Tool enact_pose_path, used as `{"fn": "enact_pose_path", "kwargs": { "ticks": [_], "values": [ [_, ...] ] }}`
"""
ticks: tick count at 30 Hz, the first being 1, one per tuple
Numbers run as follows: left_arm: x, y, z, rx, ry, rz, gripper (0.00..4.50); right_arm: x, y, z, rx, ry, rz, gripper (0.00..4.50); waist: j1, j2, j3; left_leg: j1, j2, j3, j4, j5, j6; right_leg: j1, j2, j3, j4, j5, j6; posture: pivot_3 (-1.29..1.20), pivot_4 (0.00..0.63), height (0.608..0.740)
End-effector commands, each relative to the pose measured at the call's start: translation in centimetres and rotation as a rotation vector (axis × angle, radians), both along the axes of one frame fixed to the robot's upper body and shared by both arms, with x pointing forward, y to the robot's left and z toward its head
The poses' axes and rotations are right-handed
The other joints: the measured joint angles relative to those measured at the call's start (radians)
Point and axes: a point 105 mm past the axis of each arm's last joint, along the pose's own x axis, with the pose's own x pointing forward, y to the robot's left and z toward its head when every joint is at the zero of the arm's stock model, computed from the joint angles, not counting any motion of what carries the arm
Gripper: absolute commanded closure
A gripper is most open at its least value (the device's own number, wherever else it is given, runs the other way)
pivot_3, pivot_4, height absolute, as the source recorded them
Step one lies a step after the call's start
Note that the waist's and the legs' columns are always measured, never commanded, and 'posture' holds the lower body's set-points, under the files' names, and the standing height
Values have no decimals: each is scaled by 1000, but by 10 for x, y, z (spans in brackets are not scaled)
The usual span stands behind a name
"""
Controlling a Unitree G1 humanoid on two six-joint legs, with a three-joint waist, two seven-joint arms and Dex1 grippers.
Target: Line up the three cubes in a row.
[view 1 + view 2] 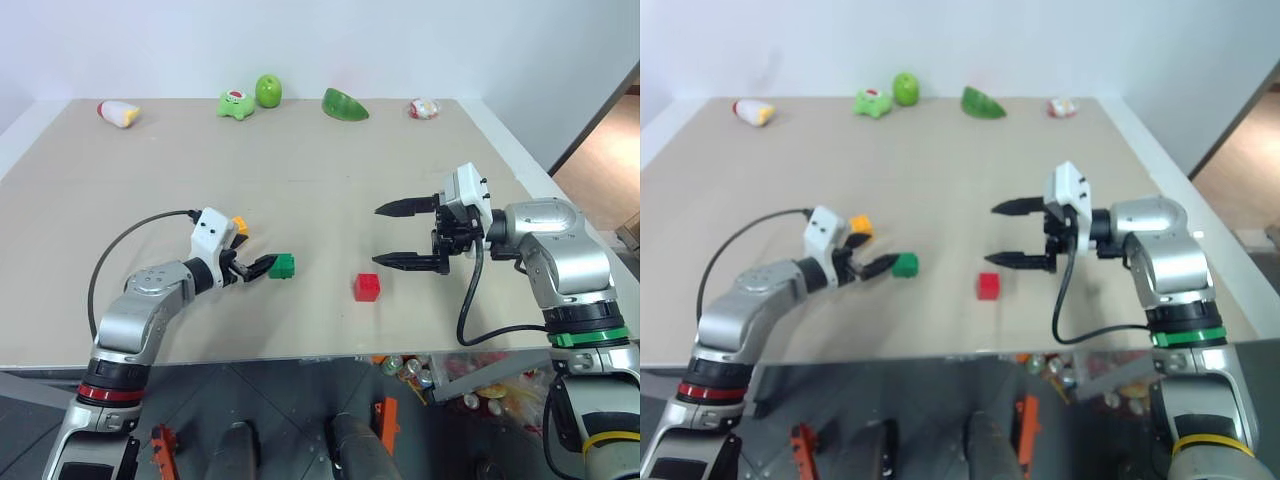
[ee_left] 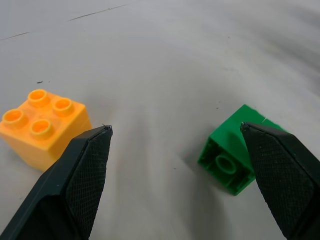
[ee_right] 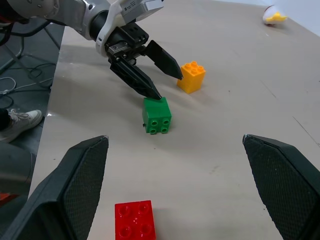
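Right wrist view: left end effector [image 3: 161, 84] spread wide, one fingertip [image 3: 154, 93] touching green cube [image 3: 157, 115].

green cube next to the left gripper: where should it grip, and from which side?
The green cube lies tipped on its side: its studs face sideways, its hollow underside toward the left gripper. Probably best across two opposite smooth walls, coming down from above. The open left gripper has one finger at the cube's edge, the yellow cube beside the other.

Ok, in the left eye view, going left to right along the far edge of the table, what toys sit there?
White-and-red toy → green frog-like toy → round green apple → green wedge-shaped piece → small white-and-red toy.
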Motion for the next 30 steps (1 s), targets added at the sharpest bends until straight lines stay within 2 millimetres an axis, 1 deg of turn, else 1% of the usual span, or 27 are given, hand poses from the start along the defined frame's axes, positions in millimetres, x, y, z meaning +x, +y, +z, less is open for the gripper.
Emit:
{"fn": "enact_pose_path", "kwargs": {
  "ticks": [1, 8, 18, 22, 26, 30],
  "values": [
    [0, 7, 5, 26, -32, 9, 259, -4, -1, 13, 13, -51, 6, 32, 0, 0, 0, 0, 0, 0, 0, 0, 0, 0, 0, 0, 0, 0, 0, 0, 150, 733],
    [-7, 16, -5, 63, -3, 18, 259, -3, -1, 14, 15, -57, -1, 32, 0, 0, 0, 0, 0, 0, 0, 0, 0, 0, 0, 0, 0, 0, 0, 0, 150, 733],
    [-7, 17, -6, 63, 3, 16, 259, -3, -1, 14, 18, -64, -6, 32, 0, 0, 0, 0, 0, 0, 0, 0, 0, 0, 0, 0, 0, 0, 0, 0, 150, 733],
    [-5, 16, 0, 45, -5, 13, 259, -3, -2, 14, 19, -61, -8, 32, 0, 0, 0, 0, 0, 0, 0, 0, 0, 0, 0, 0, 0, 0, 0, 0, 150, 733],
    [-4, 20, 12, 16, -16, 5, 259, -4, -2, 14, 25, -57, -10, 32, 0, 0, 0, 0, 0, 0, 0, 0, 0, 0, 0, 0, 0, 0, 0, 0, 150, 733],
    [0, 21, 37, -89, -46, 3, 259, -3, -3, 13, 20, -53, -14, 32, 0, 0, 0, 0, 0, 0, 0, 0, 0, 0, 0, 0, 0, 0, 0, 0, 150, 733]
  ]
}}
